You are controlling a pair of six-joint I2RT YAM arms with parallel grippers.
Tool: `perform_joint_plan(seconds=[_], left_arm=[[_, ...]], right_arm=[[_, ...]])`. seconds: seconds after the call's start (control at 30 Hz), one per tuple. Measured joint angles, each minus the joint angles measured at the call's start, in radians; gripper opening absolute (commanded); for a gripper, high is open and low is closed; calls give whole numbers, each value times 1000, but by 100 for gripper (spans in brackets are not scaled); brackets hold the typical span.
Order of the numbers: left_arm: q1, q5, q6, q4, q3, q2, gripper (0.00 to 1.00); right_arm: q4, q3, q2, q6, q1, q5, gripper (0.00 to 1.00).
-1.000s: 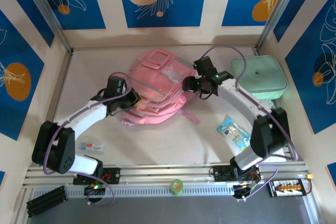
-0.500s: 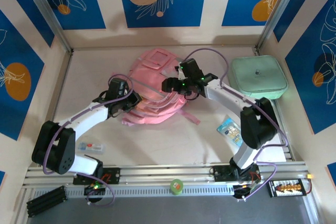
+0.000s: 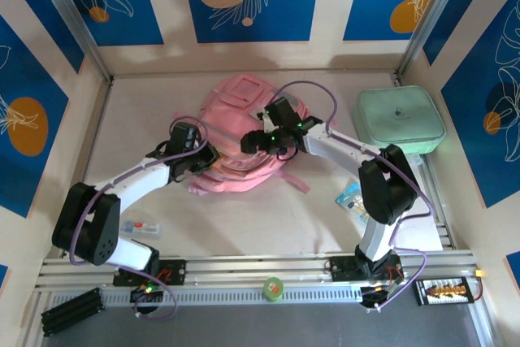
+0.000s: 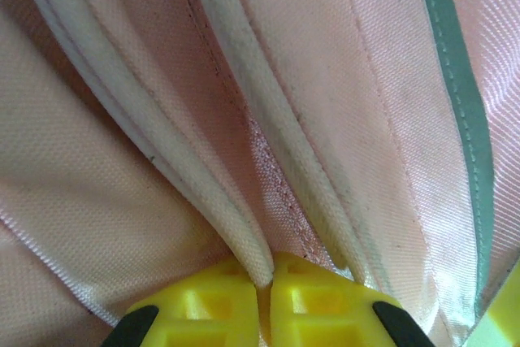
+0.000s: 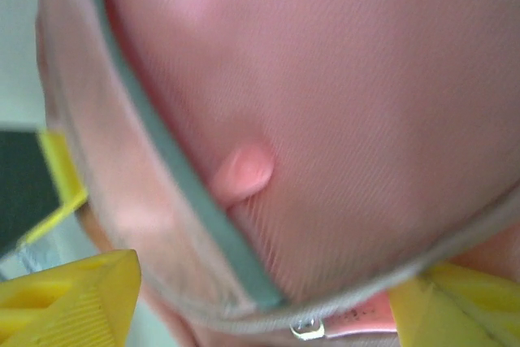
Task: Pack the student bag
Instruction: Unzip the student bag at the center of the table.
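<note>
The student bag (image 3: 236, 99) is a pink backpack lying flat in the middle of the table. My left gripper (image 3: 208, 157) sits at its left edge. In the left wrist view the yellow fingers (image 4: 203, 306) are shut on a white piped seam of the bag (image 4: 366, 103). My right gripper (image 3: 253, 140) hovers over the bag's middle. In the right wrist view its yellow fingers (image 5: 73, 298) stand wide apart, open, with the grey-trimmed pocket fabric (image 5: 366, 79) and a small metal zip ring (image 5: 307, 330) between them.
A mint-green zip case (image 3: 400, 118) rests at the back right. A blue packet (image 3: 357, 201) lies near the right arm. A small flat item (image 3: 140, 229) lies by the left arm's base. A green roll (image 3: 272, 288) sits on the front rail.
The right arm has swung left from the bag's right side to over its middle. The left gripper has stayed clamped on the bag's left edge.
</note>
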Motion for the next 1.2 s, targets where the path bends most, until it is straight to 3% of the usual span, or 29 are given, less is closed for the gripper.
perform_joint_plan(seconds=[0.2, 0.33, 0.73, 1.07, 1.2], left_arm=[[-5, 6, 0, 36, 0, 29, 10], [-7, 12, 0, 47, 0, 29, 10], [-7, 11, 0, 47, 0, 28, 10], [-7, 12, 0, 47, 0, 28, 10], [-7, 12, 0, 47, 0, 28, 10]], right_arm=[[-28, -72, -87, -11, 59, -26, 79], [-51, -74, -100, -34, 89, 40, 75], [-162, -6, -77, -162, 180, 443, 45], [-169, 4, -3, -213, 187, 518, 35], [-180, 31, 31, -211, 181, 526, 19]])
